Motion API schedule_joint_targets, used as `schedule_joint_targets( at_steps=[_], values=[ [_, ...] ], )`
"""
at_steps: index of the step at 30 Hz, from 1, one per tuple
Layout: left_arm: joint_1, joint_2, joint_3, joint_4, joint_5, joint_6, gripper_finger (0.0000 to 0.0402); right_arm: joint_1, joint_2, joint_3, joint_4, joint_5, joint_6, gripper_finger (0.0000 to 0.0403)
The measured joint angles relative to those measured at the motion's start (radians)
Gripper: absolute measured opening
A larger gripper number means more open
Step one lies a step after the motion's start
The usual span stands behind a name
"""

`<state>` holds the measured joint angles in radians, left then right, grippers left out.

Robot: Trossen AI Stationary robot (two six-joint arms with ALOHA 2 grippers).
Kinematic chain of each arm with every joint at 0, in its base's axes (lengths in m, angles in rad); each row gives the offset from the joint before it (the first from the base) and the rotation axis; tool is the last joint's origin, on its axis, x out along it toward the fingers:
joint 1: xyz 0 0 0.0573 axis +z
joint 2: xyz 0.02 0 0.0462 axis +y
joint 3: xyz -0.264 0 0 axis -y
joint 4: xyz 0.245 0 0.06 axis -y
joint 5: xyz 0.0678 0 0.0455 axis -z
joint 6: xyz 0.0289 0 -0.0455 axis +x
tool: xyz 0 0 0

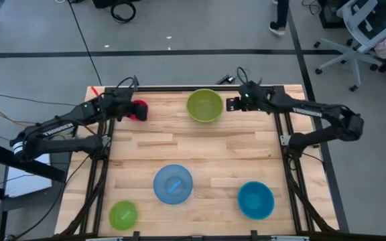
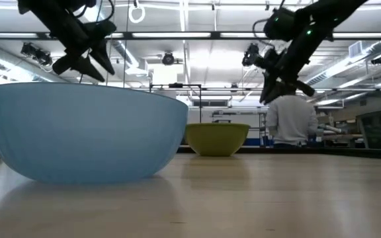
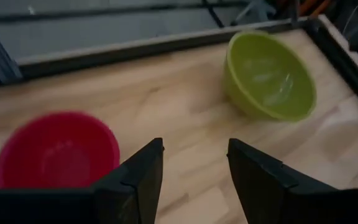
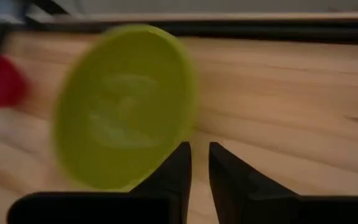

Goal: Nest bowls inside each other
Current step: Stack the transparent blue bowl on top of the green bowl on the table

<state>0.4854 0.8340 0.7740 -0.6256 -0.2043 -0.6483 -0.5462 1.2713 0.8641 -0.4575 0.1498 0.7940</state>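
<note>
1. My left gripper (image 3: pixel 191 180) hangs released over the far left of the desk (image 1: pixel 200 144), just beside the red bowl (image 1: pixel 139 109), holding nothing; a low pass could knock that light bowl off the edge.
2. My right gripper (image 4: pixel 199 171), nearly closed and empty, sits beside the olive bowl (image 1: pixel 204 105) at far centre; brushing its rim could tip it.
3. Light blue (image 1: pixel 173 183), cyan (image 1: pixel 255 199) and lime (image 1: pixel 122 214) bowls lie apart along the near side.

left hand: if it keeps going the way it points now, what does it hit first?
Bare tabletop, probably. The left hand stands open with the red bowl off to one side and the olive-green bowl farther ahead on the other. Neither sits squarely in line, though depth is hard to judge.
</note>
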Motion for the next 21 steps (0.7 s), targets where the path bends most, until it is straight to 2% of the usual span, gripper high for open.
schedule_joint_targets(
  at_steps=[5, 16, 21],
  values=[
    [-0.007, 0.016, -0.028, -0.006, 0.034, -0.042, 0.0183, -0.069, 0.099, 0.046, -0.047, -0.050, -0.061, 0.0094],
    [-0.011, 0.019, -0.029, -0.011, 0.042, -0.070, 0.0183, -0.132, 0.206, 0.053, 0.071, -0.246, -0.058, 0.0206],
    [-0.099, 0.027, -0.029, 0.009, 0.181, -0.040, 0.0183, -0.084, 0.179, 0.053, 0.037, -0.282, -0.052, 0.0211]
  ],
)
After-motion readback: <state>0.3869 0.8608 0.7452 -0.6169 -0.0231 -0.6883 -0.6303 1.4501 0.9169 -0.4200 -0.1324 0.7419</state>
